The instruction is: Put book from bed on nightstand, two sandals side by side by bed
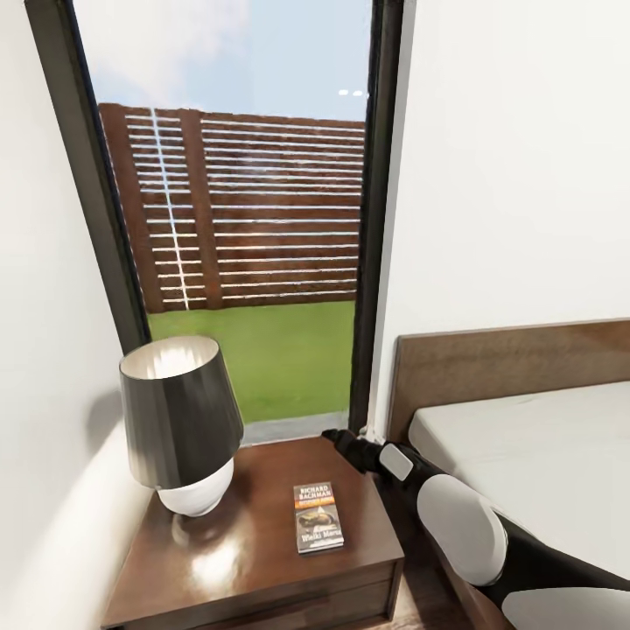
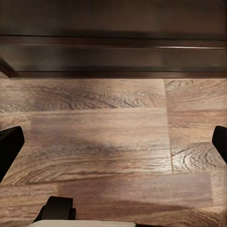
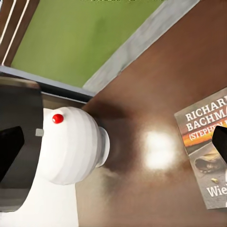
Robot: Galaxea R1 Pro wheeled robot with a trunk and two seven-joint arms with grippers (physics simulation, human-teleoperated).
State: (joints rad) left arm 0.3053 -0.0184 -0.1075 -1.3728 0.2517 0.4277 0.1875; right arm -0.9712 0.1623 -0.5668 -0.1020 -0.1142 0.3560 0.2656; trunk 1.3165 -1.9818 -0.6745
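The book (image 1: 318,517) is lying flat and face up on the nightstand (image 1: 219,560), toward the side nearest the bed (image 1: 542,455), with bare wood all round it. That placing looks sensible: it is well apart from the lamp (image 1: 182,424), which is taking up the corner by the wall, and it is sitting inside the edges rather than hanging over one.

The right arm (image 1: 455,516) is reaching in from the bed side along the back of the nightstand. In its wrist view the right gripper (image 3: 113,142) is standing wide open and gripping nothing, one dark fingertip (image 3: 9,146) against the lamp shade, the other over the book's cover; I judge the book part of the task done. The left gripper (image 2: 113,142) is likewise spread wide and empty, pointing down at the plank floor (image 2: 94,132) in front of a dark furniture base.

The nightstand top is glossy dark brown wood, throwing back a bright glare. Behind it a tall window (image 1: 254,219) is showing grass and a slatted fence, with white walls either side. The sandals remain to be dealt with.
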